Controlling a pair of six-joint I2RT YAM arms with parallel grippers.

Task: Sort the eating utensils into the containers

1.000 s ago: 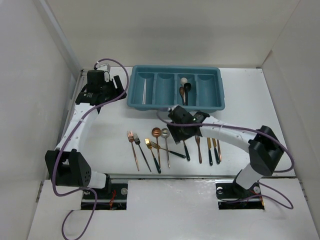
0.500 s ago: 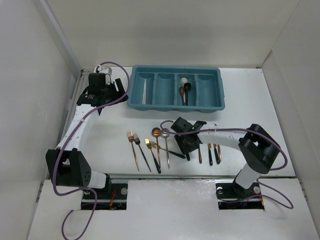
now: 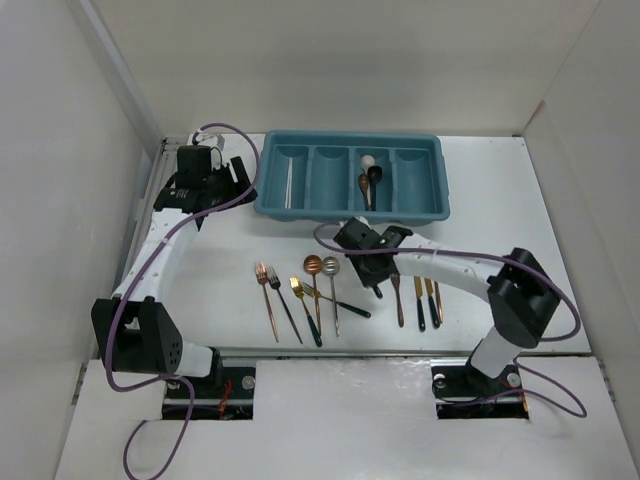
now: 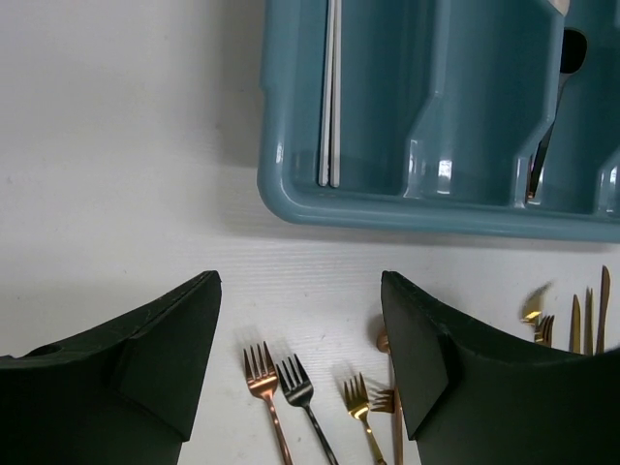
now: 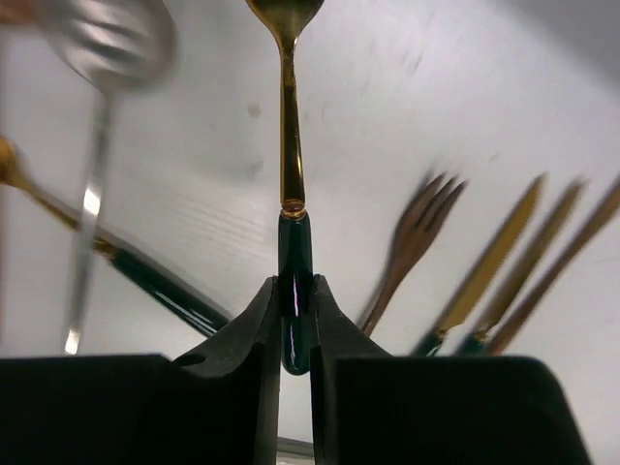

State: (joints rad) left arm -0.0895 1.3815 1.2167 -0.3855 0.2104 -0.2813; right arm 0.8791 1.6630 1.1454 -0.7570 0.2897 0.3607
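My right gripper [image 3: 370,268] is shut on the dark green handle of a gold spoon [image 5: 289,145], held just above the table among the loose utensils; the wrist view shows the pads [image 5: 260,320] clamping the handle. The teal tray [image 3: 350,215] stands at the far middle. Its third compartment holds a white spoon [image 3: 368,160], a black spoon [image 3: 376,172] and a copper one [image 3: 363,186]. My left gripper [image 3: 205,182] is open and empty, beside the tray's left end. In the left wrist view [image 4: 300,310] it looks down on the tray's near rim [image 4: 407,208].
Two white sticks [image 4: 329,97] lie in the leftmost compartment. On the table lie a copper fork [image 3: 268,300], a black fork [image 3: 285,308], a gold fork [image 3: 303,308], two round spoons [image 3: 321,265], another fork [image 3: 397,295] and two dark-handled knives [image 3: 426,300].
My right gripper dipped toward the near side, closed on the dark-handled spoon and has come back a little toward the tray with it. The left arm barely moved.
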